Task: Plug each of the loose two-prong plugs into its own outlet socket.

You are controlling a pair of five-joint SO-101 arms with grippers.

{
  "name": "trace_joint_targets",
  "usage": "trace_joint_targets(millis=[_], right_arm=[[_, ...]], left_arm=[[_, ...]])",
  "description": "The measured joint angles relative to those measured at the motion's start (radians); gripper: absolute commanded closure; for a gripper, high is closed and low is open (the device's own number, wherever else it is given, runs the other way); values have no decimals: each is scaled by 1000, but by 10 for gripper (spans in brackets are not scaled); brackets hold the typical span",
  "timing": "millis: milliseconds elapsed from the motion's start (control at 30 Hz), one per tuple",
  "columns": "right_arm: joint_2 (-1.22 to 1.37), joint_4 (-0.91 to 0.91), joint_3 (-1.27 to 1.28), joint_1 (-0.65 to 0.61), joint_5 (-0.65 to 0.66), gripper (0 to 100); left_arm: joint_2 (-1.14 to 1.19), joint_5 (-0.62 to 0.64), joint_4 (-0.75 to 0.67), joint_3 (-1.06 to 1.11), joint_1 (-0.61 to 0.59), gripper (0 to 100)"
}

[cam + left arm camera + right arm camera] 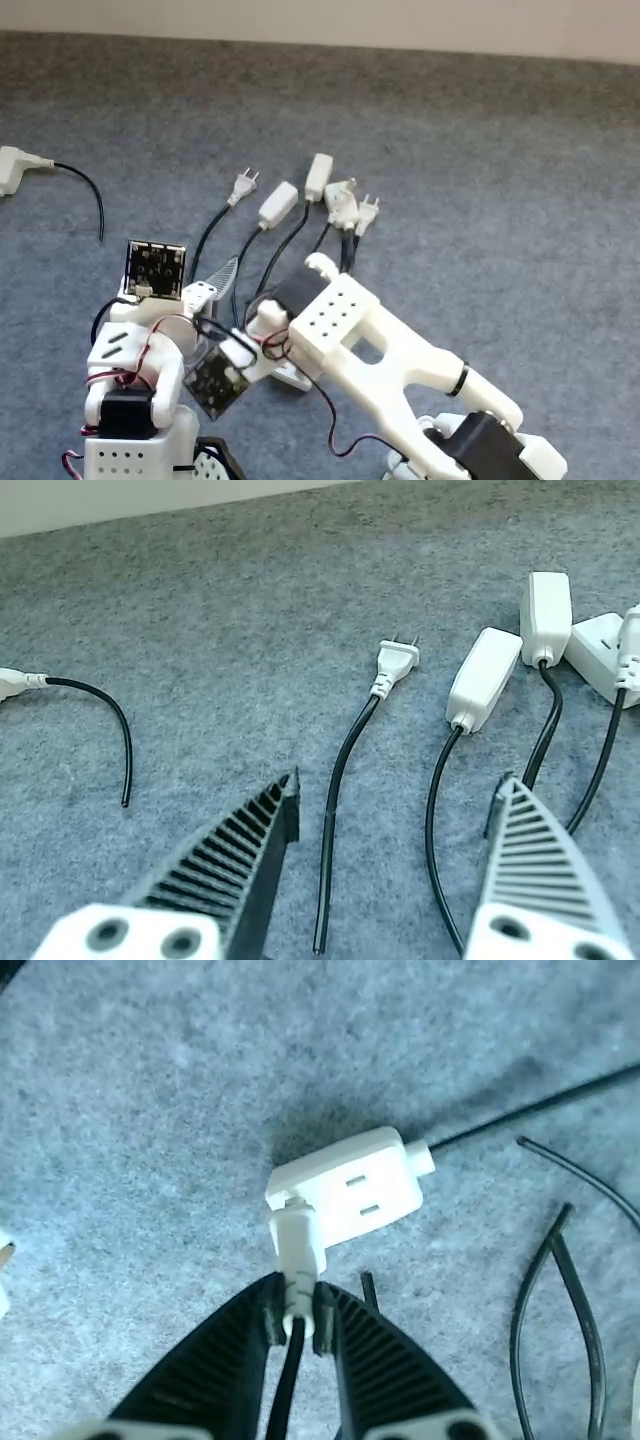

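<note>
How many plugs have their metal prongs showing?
2: one plug at the cluster's left end, a second plug at its right end. The far-left piece may hide prongs.

Seemingly a lab setup: grey felt desk (520, 140), pale wall (400, 20) behind, cut cords (331, 810) laid out.

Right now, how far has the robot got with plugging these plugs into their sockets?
Nothing looks clearly finished. In hand: the right gripper is shut on a white plug pressed against a white socket block; whether it is fully seated I cannot tell. Left: a loose plug lies on the carpet ahead of the open left gripper, with an unfilled socket beside it.
</note>
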Motion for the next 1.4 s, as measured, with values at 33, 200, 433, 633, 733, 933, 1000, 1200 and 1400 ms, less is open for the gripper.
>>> trace_joint_targets(millis=[33, 200, 433, 633, 733, 933, 1000, 1200, 1400], right_arm=[[0, 0, -3, 11, 0, 993], [0, 0, -6, 20, 0, 992], [0, 0, -6, 20, 0, 992], [-2, -11, 26, 23, 14, 992], [-12, -26, 48, 25, 37, 992], [-15, -29, 55, 25, 64, 992], [-15, -29, 55, 23, 87, 992], [-15, -29, 57, 21, 98, 992], [-15, -49, 107, 23, 98, 992]], left_arm=[[0, 0, 0, 0, 0, 698], [0, 0, 0, 0, 17, 698], [0, -12, 0, 0, 32, 698], [0, -12, 0, 0, 34, 698], [0, -12, 0, 0, 34, 698], [0, -12, 0, 0, 34, 698], [0, -12, 0, 0, 34, 698], [0, -12, 0, 0, 34, 698], [0, -12, 0, 0, 34, 698]])
